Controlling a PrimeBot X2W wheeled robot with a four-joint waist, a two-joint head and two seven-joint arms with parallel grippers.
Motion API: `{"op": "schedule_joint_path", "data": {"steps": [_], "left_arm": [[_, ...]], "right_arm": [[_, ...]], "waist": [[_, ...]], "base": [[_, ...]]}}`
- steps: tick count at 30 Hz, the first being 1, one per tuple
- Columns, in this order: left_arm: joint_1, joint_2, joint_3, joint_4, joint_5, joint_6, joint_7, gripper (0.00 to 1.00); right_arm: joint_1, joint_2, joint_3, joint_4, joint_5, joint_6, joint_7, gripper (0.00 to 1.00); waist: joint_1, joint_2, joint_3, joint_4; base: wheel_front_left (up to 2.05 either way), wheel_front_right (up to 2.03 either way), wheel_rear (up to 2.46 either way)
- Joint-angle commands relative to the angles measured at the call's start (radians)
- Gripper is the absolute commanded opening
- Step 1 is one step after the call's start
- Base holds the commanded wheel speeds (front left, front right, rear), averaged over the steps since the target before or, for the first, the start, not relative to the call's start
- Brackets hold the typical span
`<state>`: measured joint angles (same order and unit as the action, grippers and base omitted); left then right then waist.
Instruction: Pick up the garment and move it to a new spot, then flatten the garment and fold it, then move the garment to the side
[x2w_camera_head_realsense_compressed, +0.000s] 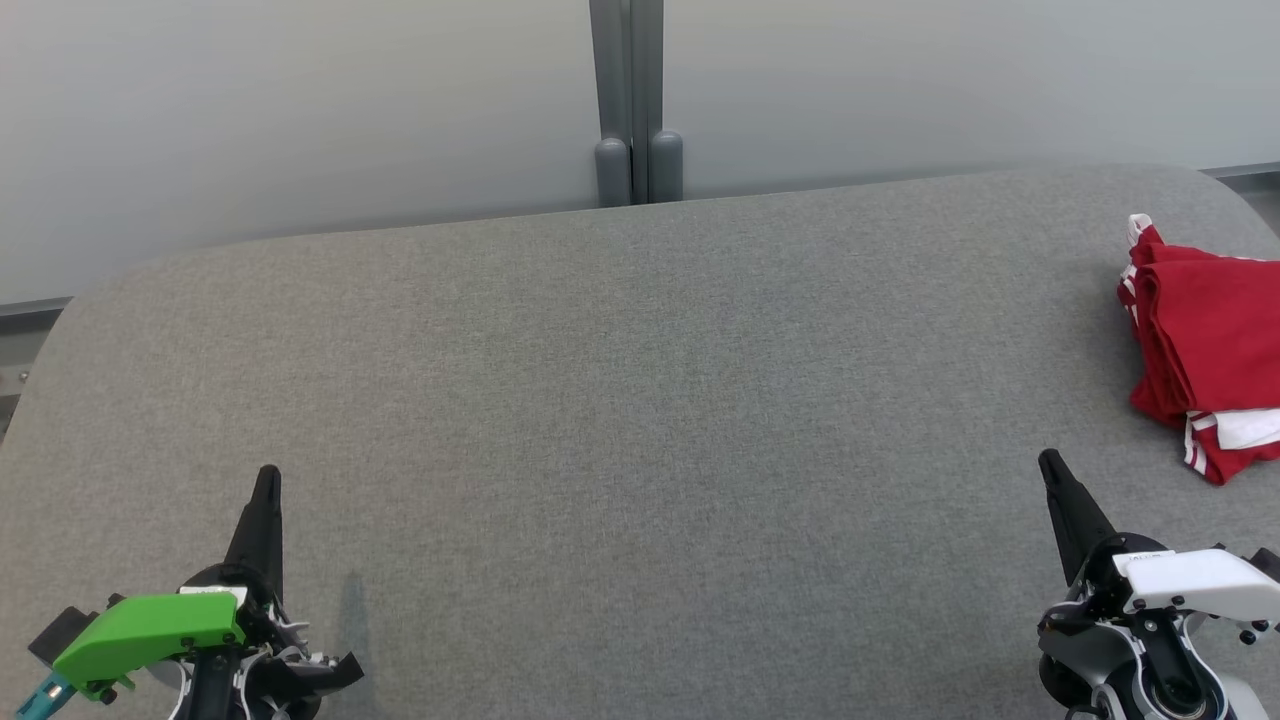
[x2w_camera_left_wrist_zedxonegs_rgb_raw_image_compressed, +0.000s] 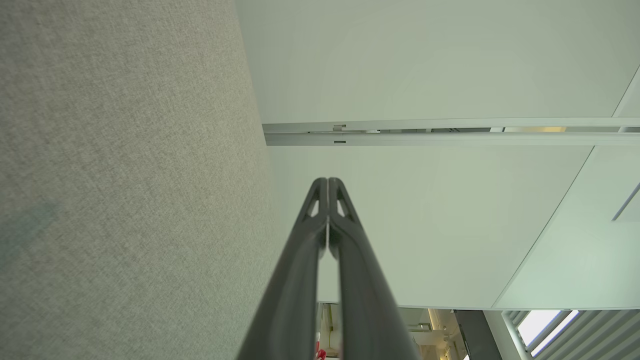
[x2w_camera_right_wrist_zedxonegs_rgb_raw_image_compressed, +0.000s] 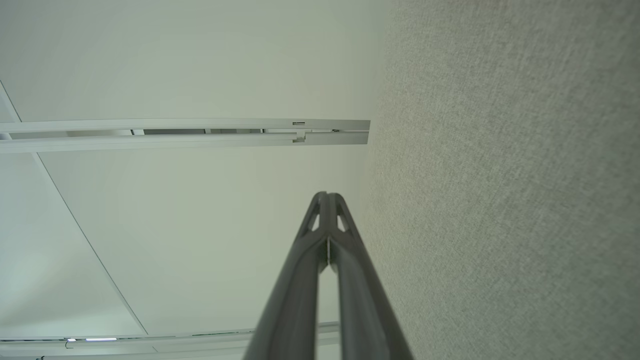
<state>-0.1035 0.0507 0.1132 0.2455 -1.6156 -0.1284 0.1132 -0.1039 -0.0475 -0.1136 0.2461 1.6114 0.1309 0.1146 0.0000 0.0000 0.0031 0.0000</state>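
**fold_fan:** why are both arms just parked like that? the left gripper (x2w_camera_head_realsense_compressed: 267, 482) sits low at its own corner and the right gripper (x2w_camera_head_realsense_compressed: 1050, 466) at the other, each with its two dark fingers pressed together tip to tip and nothing pinched between them

**benchrat:** looks like a rest pose to me. Clenched empty, pointing away across the grey table (x2w_camera_head_realsense_compressed: 640, 400), with the whole middle of the cloth top bare between them. Both wrist views look along closed-up fingers at the table edge and a pale wall (x2w_camera_head_realsense_compressed: 300, 120)

**fold_fan:** and where's the garment (x2w_camera_head_realsense_compressed: 1205, 340)?

**benchrat:** way out on the robot's right, lying on the table near its rounded far corner, partly cut off by the frame edge. Near the right gripper but not touching it, well apart from the left

**fold_fan:** folded or just dumped?

**benchrat:** folded-ish, I'd guess. It's red, a compact layered stack with soft rounded fold edges facing the table's middle, and white striped trim (x2w_camera_head_realsense_compressed: 1240, 428) poking out at the near end. Not crisp, the layers sit uneven. Off to the side like that, my read is the job's either finished or not begun, can't tell which
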Motion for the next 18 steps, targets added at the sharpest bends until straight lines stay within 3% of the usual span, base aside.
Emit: {"op": "schedule_joint_path", "data": {"steps": [1, 18], "left_arm": [[-0.011, 0.001, 0.003, -0.001, 0.004, -0.005, 0.004, 0.0], [-0.011, 0.001, 0.003, -0.001, 0.005, -0.005, 0.005, 0.0]], "right_arm": [[-0.009, -0.005, -0.002, -0.004, 0.003, 0.0, 0.002, 0.0], [-0.009, -0.005, -0.002, -0.004, 0.003, 0.0, 0.002, 0.0]], "waist": [[0.0, 0.0, 0.0, 0.0], [0.0, 0.0, 0.0, 0.0]], "base": [[0.0, 0.0, 0.0], [0.0, 0.0, 0.0]]}}
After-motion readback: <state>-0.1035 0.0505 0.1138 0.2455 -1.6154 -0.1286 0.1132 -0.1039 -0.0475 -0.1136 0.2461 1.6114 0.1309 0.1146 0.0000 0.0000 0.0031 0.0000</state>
